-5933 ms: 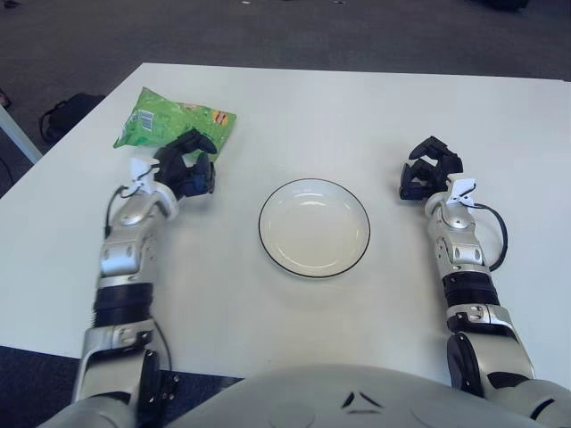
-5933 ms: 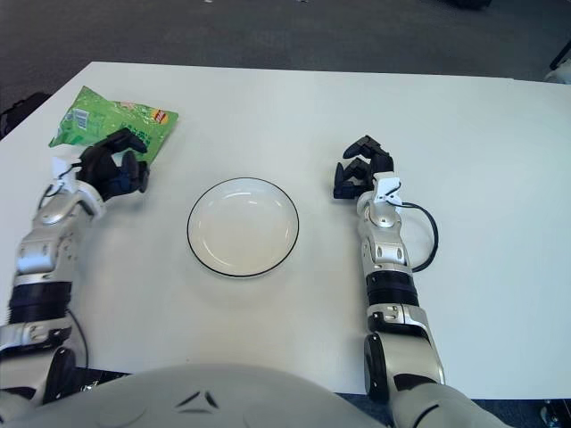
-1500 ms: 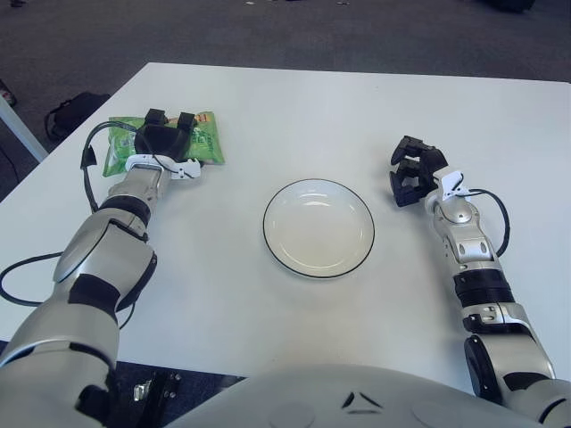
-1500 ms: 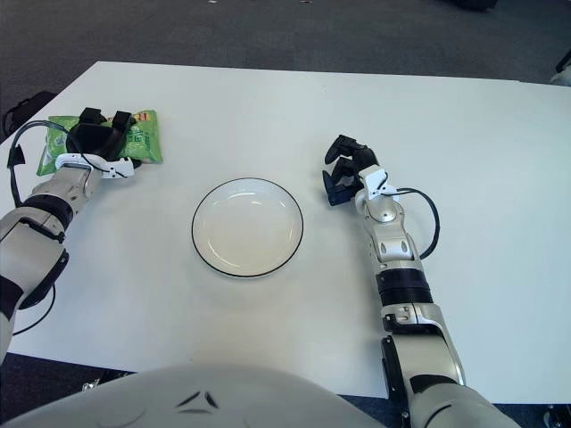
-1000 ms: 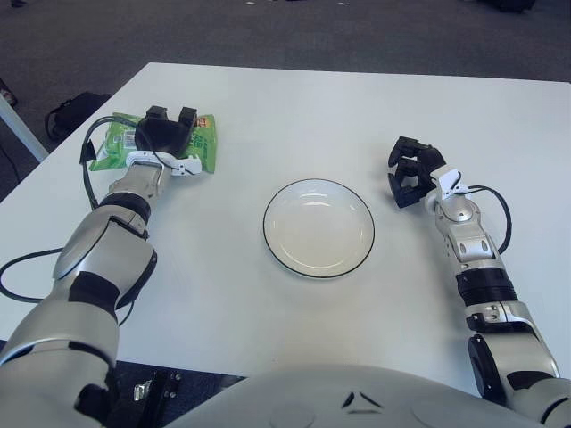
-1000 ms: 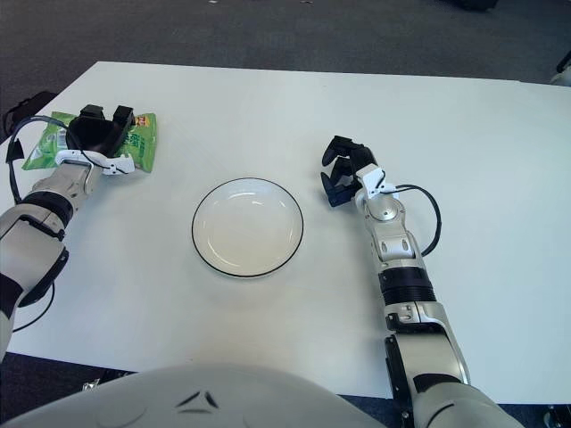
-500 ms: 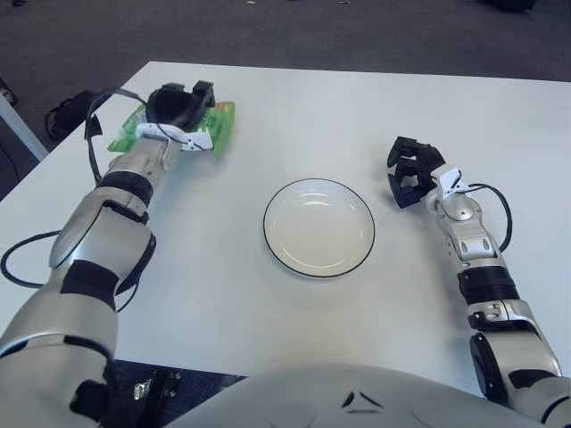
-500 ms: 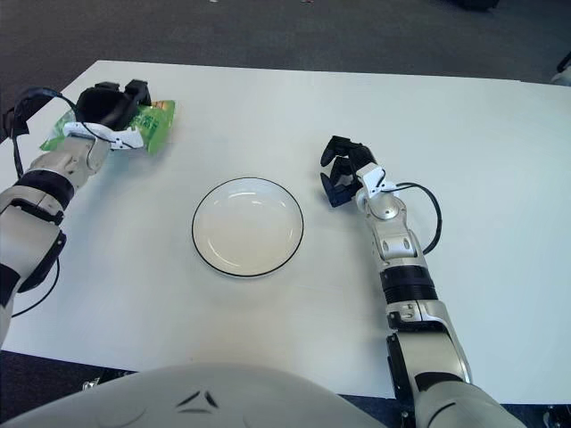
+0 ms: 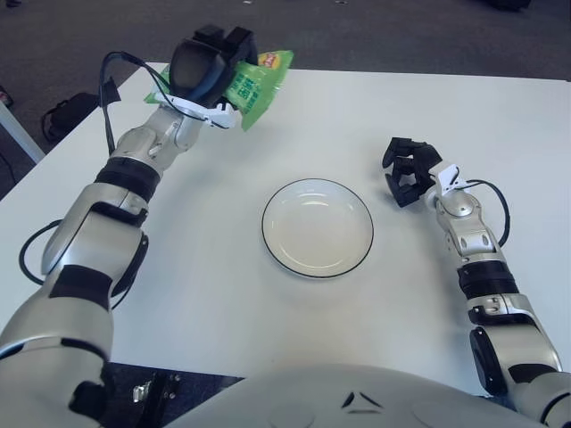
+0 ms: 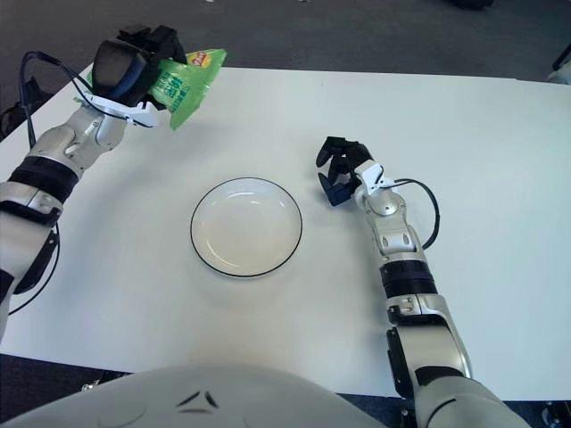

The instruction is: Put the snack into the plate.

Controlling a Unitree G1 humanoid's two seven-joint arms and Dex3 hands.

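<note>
Snack bag, green, sits clamped in my left hand, lifted off the white desk above its far left corner, well apart from the plate. Its free end juts right, tilted. The black-rimmed plate lies bare at the desk's middle. My right hand shows just right of the plate, fingers curled, grasping nothing.

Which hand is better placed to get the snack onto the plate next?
Left. The left hand already grips the green snack bag, raised off the table, up and left of the plate. The right hand shows right of the plate, holding nothing.
</note>
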